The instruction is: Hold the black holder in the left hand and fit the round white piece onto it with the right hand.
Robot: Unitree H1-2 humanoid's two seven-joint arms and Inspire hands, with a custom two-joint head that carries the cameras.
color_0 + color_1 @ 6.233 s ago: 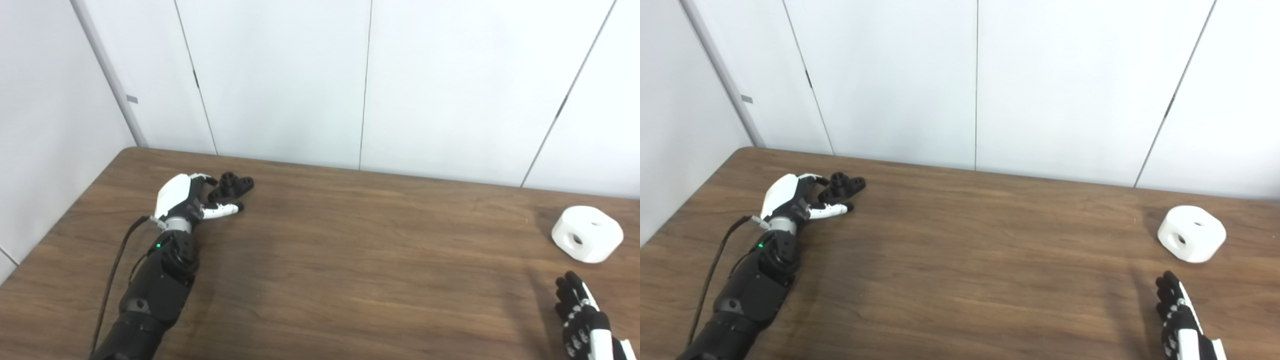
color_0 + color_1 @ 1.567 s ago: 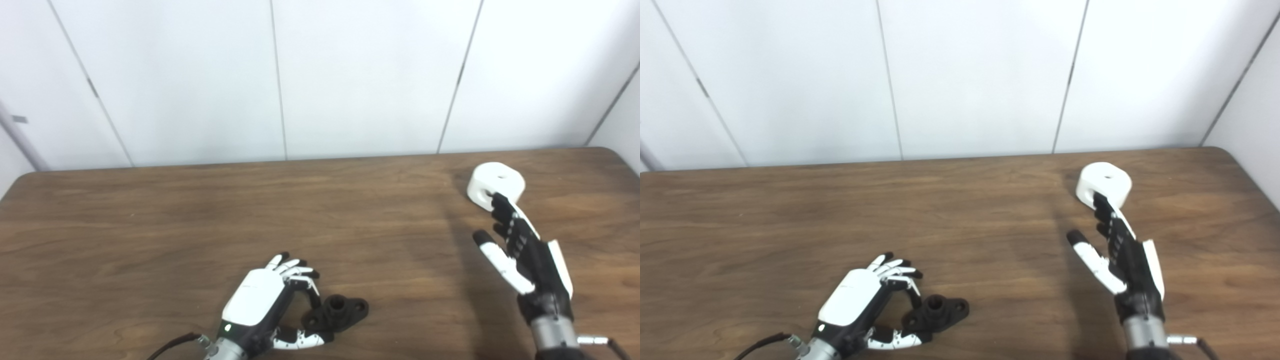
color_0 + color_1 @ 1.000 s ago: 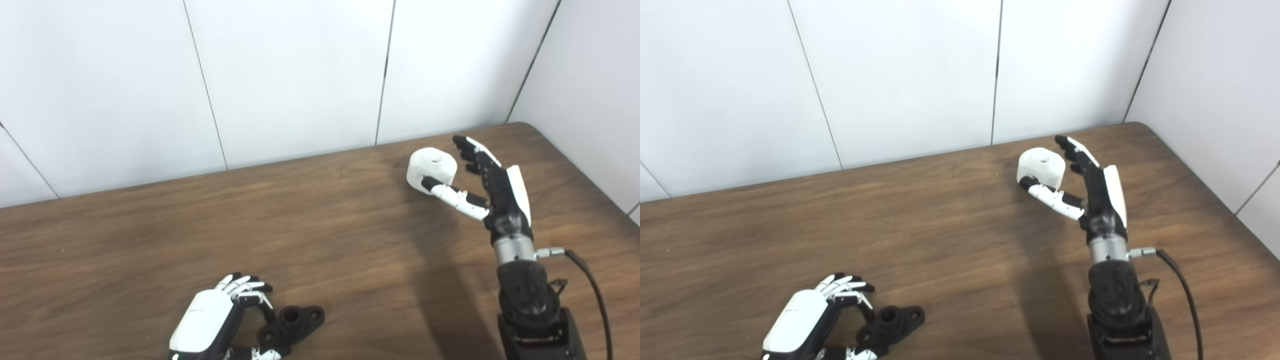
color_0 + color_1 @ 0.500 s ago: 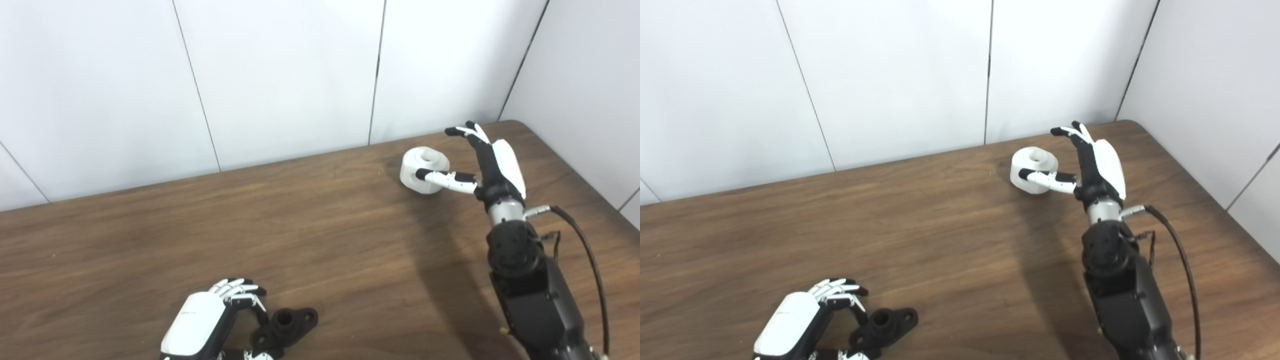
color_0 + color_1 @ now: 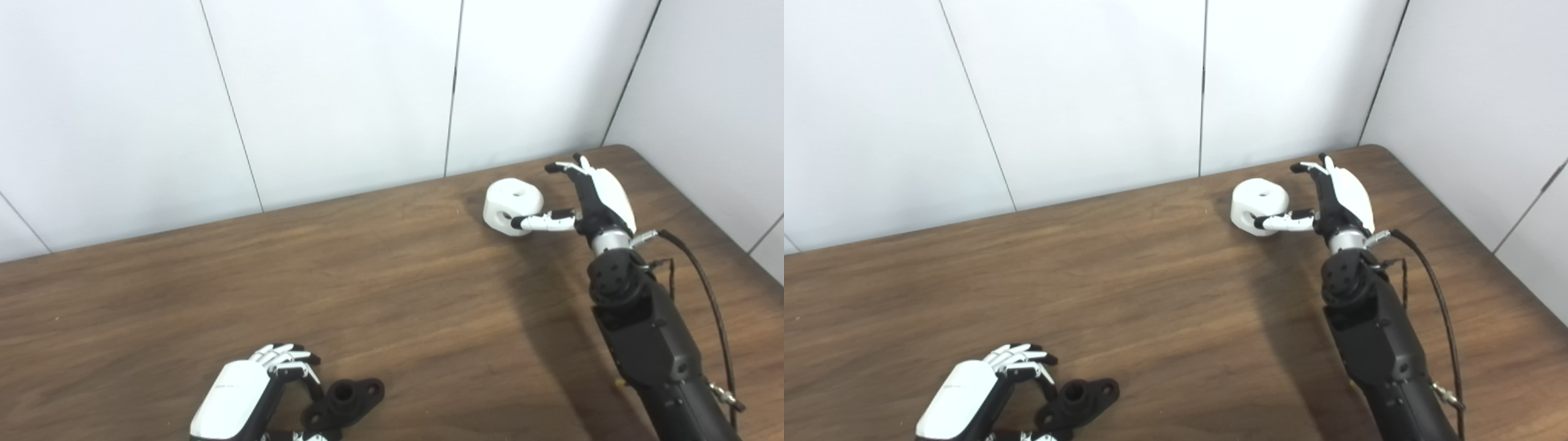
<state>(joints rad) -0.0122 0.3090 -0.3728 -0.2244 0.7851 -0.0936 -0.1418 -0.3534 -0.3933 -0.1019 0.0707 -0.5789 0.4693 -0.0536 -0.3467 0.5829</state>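
Currently the right hand (image 5: 591, 199) is spread around the round white piece (image 5: 513, 198) at the table's (image 5: 398, 288) far end: thumb at its near side, fingers arched behind, not closed. Risk: closing off-centre could roll the piece away. Left hand (image 5: 245, 407) curls at the black holder (image 5: 343, 401) on the near edge; its thumb is cropped, so grip unconfirmed.

No readable text, label, brand, number or sign anywhere in either view.
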